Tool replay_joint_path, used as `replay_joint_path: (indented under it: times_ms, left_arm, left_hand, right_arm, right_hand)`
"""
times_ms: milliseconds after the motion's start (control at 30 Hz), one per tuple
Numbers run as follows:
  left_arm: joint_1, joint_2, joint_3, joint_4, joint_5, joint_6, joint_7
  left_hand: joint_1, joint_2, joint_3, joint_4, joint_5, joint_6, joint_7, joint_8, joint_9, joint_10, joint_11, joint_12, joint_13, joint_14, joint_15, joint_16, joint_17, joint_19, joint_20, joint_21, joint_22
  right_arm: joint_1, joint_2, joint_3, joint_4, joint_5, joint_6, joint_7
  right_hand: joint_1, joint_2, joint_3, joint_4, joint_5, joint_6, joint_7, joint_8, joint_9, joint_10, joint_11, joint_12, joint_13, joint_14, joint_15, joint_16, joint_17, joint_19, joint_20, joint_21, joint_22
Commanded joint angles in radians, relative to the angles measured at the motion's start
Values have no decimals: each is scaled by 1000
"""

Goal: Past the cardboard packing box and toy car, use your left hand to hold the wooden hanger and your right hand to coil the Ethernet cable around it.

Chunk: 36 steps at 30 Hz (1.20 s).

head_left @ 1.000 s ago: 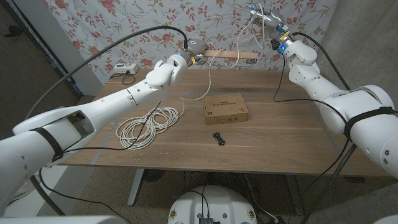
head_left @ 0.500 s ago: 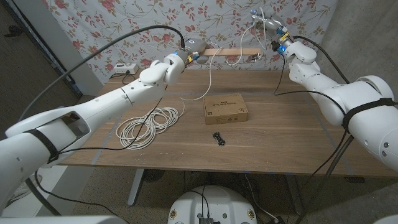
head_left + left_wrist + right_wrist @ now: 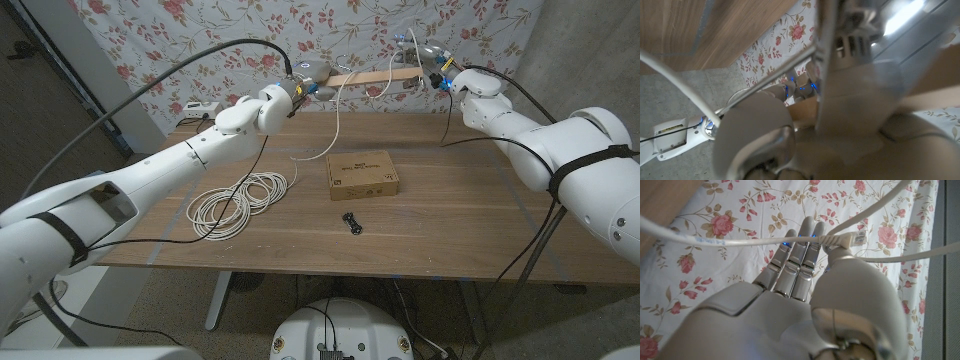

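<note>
Left hand (image 3: pixel 308 74), raised above the far bench (image 3: pixel 450 190) edge, grips the hanger (image 3: pixel 372 77), tilted up rightward. Right hand (image 3: pixel 432 57), somewhat higher, pinches the cable (image 3: pixel 730 241) near its plug (image 3: pixel 844 239).

I see even, soft light in head view; left wrist view badly blurred, with ceiling glare; right wrist view sharp.
</note>
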Motion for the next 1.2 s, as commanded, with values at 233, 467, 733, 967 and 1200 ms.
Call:
replay_joint_path:
  times_ms: [233, 467, 733, 967, 1200]
  left_arm:
    - [50, 10, -74, -35, -116, -48, 35]
    - [64, -4, -82, -29, -93, -34, 80]
    - [74, -29, -89, -21, -66, -1, 106]
    - [76, -44, -94, -14, -45, 25, 102]
    - [75, -59, -96, 2, -30, 34, 104]
  left_hand:
    - [-1, 8, -3, -1, 9, 3, 0, 10, 2, -2, 1, 7, 2, -3, 0, 5, 1, 0, -37, 1, 0]
    - [-1, 9, -3, -1, 11, 3, 1, 14, -1, -2, 1, 7, 2, -3, 0, 7, 1, 1, -38, 1, 0]
    - [-2, 10, -4, -2, 12, -1, 0, 18, 0, -2, 1, 7, 2, -2, 0, 8, 1, 1, -40, 2, -1]
    - [-2, 11, -4, -2, 13, -3, -1, 20, -3, -3, 1, 7, 2, -2, 0, 9, 1, 1, -40, 3, -1]
    - [-2, 11, -5, -2, 13, -4, -1, 22, -5, -3, 0, 7, 2, -1, 0, 10, 1, 2, -41, 3, -2]
  right_arm:
    - [-18, 8, -39, 22, -42, -144, -82]
    - [-49, 2, -42, 22, -40, -157, -83]
    - [-87, -2, -47, 21, -40, -144, -69]
    - [-139, -7, -34, 20, -23, -108, -31]
    - [-194, -13, 1, 16, 10, -52, 16]
  right_hand:
    - [-1, 3, 7, -5, 1, 142, 142, 7, 3, 9, 7, -4, 3, 3, -76, -5, 8, -8, 2, 14, 2]
    - [2, 3, 9, -9, 1, 145, 142, 7, 3, 10, 8, -6, 3, 5, -75, -5, 9, -9, 4, 20, 0]
    - [3, 4, 10, -10, 1, 146, 146, 7, 2, 13, 11, -8, 1, 5, -73, -4, 13, -8, 6, 26, -1]
    - [2, 5, 11, -11, 0, 147, 147, 7, 2, 13, 14, -10, 2, 6, -71, -5, 14, -9, 7, 31, -2]
    - [2, 5, 12, -13, 0, 147, 147, 6, 1, 14, 13, -12, 2, 7, -69, -4, 16, -10, 8, 35, -3]
